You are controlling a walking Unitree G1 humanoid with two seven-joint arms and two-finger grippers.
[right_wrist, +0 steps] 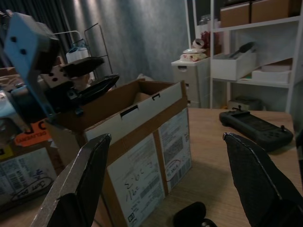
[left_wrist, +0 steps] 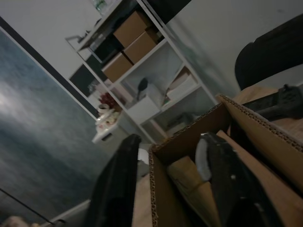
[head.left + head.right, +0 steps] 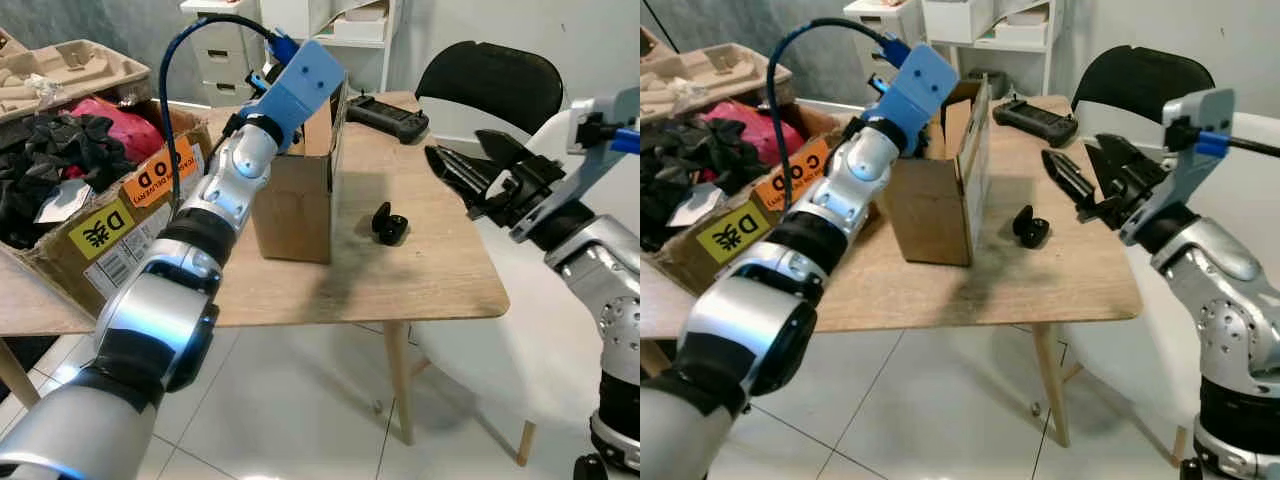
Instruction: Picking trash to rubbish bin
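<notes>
Drop-off step, seemingly: left hand point(image 1: 87, 75) over the open box point(image 3: 300, 185) at frame centre, fingers spread, empty. Right hand point(image 3: 470, 170) spread too, centre right. Next: reaching for the black case point(image 3: 389, 224) on the table point(image 3: 440, 270).

home room, wooden table point(image 3: 440, 270), shelving point(image 1: 265, 47)

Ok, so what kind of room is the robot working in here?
Probably a home office or spare storage room. A white shelving unit holds boxes and trays, a small wooden table carries an open cardboard box and a handheld controller, and a black chair stands behind the table.
</notes>
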